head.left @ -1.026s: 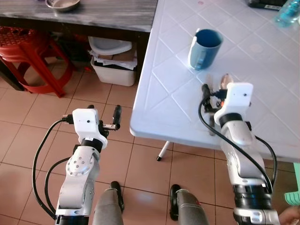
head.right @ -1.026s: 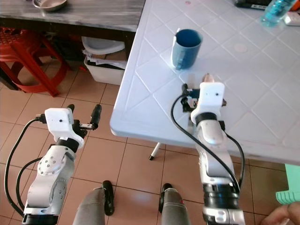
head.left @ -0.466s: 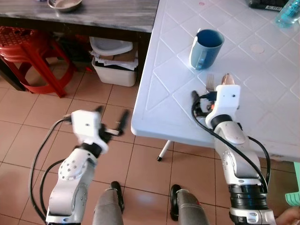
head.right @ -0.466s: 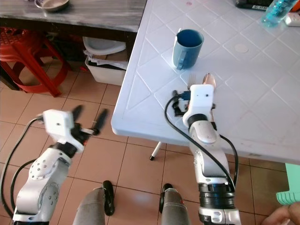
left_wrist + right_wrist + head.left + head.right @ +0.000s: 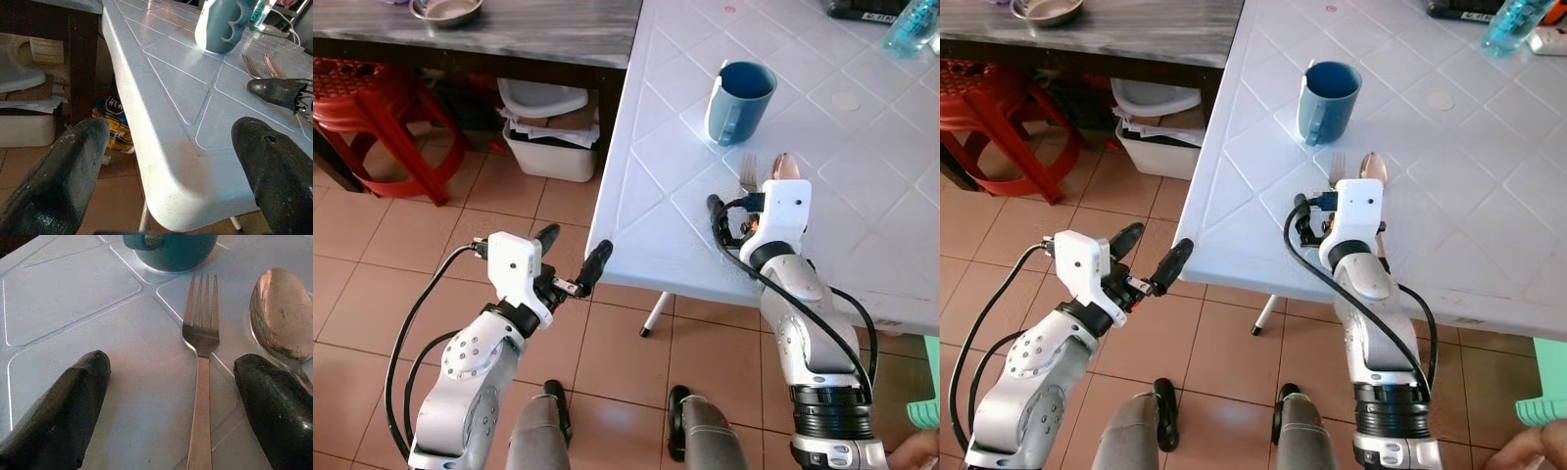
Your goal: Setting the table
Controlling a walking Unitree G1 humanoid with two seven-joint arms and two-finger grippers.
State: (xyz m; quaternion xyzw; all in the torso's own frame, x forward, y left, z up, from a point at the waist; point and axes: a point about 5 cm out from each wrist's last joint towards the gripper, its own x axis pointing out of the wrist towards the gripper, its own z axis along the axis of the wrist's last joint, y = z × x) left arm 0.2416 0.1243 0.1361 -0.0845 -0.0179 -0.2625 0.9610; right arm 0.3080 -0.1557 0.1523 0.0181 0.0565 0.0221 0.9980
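While fork (image 5: 201, 362) lies flat, right tool (image 5: 171, 396) seemingly straddles it.

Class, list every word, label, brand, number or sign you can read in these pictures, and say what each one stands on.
No text reads with certainty.
Yellow and blue packet under the white table: round logo, too small and blurred to read.
Blue mug, fork, spoon: no markings show.
Papers in the white bin: print too small.
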